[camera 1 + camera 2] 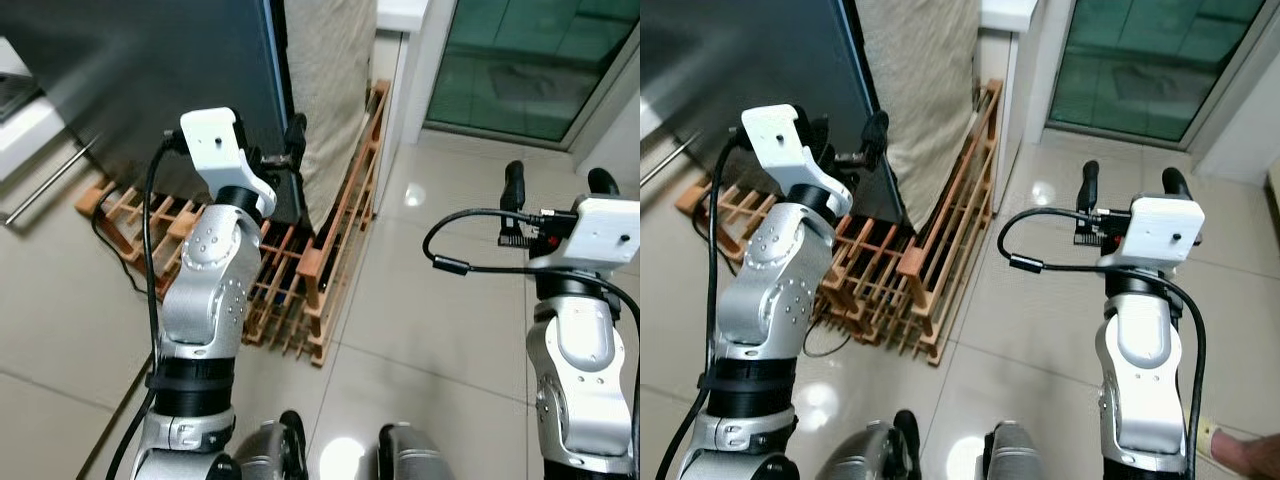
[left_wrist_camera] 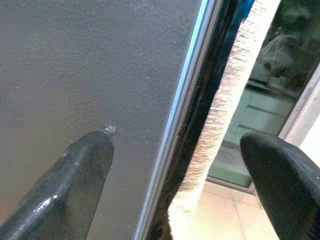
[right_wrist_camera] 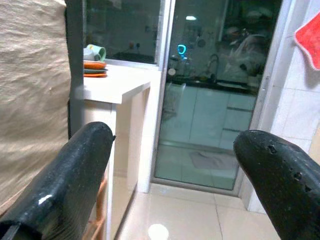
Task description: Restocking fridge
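The step in hand looks like opening the fridge (image 1: 150,70): the left gripper (image 1: 280,150) is raised at the free edge of its dark door (image 2: 75,75), fingers spread wide to either side of that edge, gripping nothing. Next it likely must hook the edge and pull. The right gripper (image 1: 1125,190) hovers over the floor (image 1: 1040,300), spread and empty, well apart from the wooden rack (image 1: 330,250).

The left arm (image 1: 205,300) rises at the lower left of the frame, and its left gripper (image 1: 280,160) has the fingers spread apart. The right arm (image 1: 575,370) stands at the right side, the right gripper (image 1: 555,185) pointing upward with fingers (image 3: 75,175) apart.
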`<state>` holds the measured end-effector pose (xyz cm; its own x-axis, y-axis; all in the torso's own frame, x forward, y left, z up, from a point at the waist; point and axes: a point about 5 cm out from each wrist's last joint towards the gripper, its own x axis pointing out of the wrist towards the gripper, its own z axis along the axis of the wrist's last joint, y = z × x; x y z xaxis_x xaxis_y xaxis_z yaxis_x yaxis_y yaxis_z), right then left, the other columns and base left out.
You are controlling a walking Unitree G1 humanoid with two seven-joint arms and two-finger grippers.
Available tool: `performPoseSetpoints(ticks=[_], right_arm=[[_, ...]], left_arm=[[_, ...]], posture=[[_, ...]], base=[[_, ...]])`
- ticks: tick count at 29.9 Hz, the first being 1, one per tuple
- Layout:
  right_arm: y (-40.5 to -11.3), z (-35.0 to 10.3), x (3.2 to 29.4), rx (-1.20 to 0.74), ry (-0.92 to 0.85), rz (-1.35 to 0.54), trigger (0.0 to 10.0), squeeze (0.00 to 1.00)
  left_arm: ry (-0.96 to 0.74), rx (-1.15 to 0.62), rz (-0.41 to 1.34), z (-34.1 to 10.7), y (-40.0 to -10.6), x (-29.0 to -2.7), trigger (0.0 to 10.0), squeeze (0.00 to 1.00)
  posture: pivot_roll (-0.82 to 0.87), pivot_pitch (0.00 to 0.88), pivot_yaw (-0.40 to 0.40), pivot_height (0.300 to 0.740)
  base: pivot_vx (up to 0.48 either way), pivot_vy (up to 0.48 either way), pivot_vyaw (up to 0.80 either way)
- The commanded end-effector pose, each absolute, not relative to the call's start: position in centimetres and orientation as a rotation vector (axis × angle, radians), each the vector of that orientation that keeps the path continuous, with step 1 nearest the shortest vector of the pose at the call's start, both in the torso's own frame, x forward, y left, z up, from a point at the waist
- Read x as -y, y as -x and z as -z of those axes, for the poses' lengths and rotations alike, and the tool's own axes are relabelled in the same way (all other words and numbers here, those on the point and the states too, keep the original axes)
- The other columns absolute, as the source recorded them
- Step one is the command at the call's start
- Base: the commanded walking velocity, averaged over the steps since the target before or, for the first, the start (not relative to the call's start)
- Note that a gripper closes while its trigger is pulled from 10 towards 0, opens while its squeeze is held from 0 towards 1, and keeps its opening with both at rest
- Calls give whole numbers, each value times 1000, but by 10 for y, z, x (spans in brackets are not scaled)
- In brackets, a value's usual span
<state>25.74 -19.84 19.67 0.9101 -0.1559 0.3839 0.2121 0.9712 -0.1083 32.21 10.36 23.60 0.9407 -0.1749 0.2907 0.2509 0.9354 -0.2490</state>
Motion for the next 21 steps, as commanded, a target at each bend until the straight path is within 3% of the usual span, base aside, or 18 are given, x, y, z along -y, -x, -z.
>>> performPoseSetpoints(ticks=[1, 21], right_arm=[[-255, -193, 201, 355, 147, 200, 10000, 239], [-250, -185, 208, 318, 147, 228, 10000, 239]], left_arm=[[283, 249, 248, -233, -319, -98, 10000, 0], [313, 200, 253, -223, -341, -68, 10000, 0]], posture=[[-243, 223, 48, 732], [-284, 198, 55, 732]], base=[[0, 0, 0], [0, 0, 0]])
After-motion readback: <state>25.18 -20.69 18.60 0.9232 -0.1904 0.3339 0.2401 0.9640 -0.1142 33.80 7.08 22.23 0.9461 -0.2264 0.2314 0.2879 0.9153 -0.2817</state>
